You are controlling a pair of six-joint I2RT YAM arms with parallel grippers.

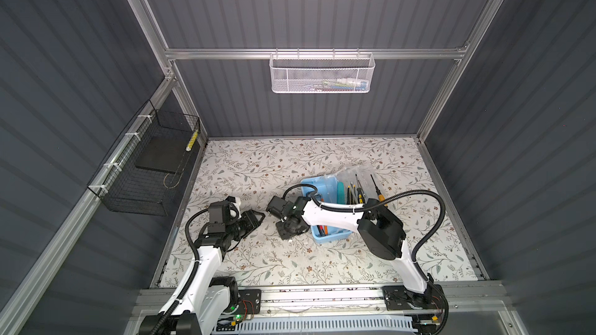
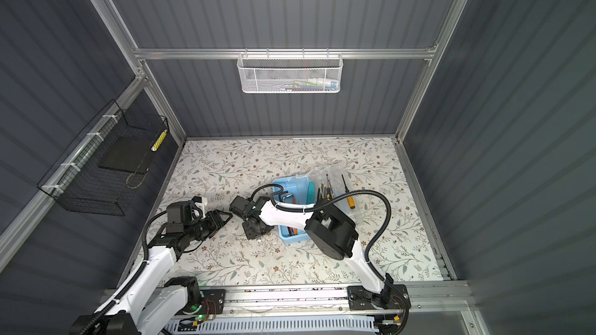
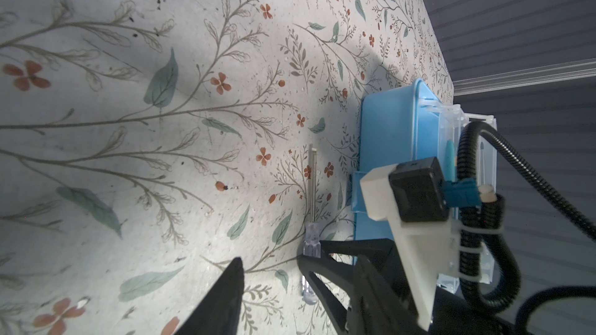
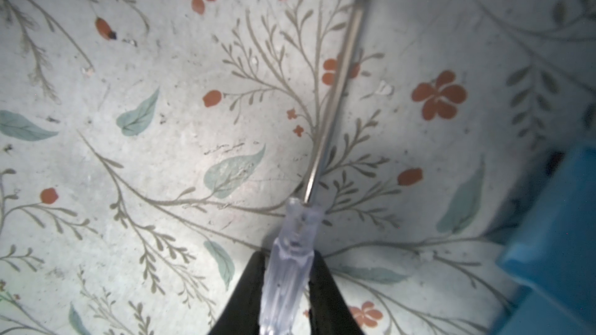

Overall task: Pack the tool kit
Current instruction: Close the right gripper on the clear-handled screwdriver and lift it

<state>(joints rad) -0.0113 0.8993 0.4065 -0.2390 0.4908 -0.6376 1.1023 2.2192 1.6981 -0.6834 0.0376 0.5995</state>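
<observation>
Fingers of the right tool (image 4: 288, 257) press both sides of the clear handle of the screwdriver (image 4: 298, 223), apparently clenched on it, though this wrist view is blurred. The steel shaft points away from the tool over the floral desk (image 1: 290, 162). The blue box (image 3: 396, 130) sits just beside the screwdriver, lid open. The left tool (image 1: 259, 217) hangs near, released and empty, apart from both.
</observation>
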